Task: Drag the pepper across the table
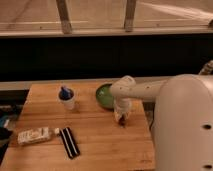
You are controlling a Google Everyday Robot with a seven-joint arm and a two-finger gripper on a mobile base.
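Note:
The table (100,145) is a light brown wooden butcher-block top. My gripper (121,118) points down onto it just in front of the green bowl (103,95), near the right edge. A small dark red spot at the gripper's tip looks like the pepper (122,121); most of it is hidden by the gripper. My white arm reaches in from the right and covers the bowl's right side.
A white cup with a blue top (66,97) stands left of the bowl. A pale bottle and a flat black object (69,142) lie at the front left. The table's right edge is close to the gripper.

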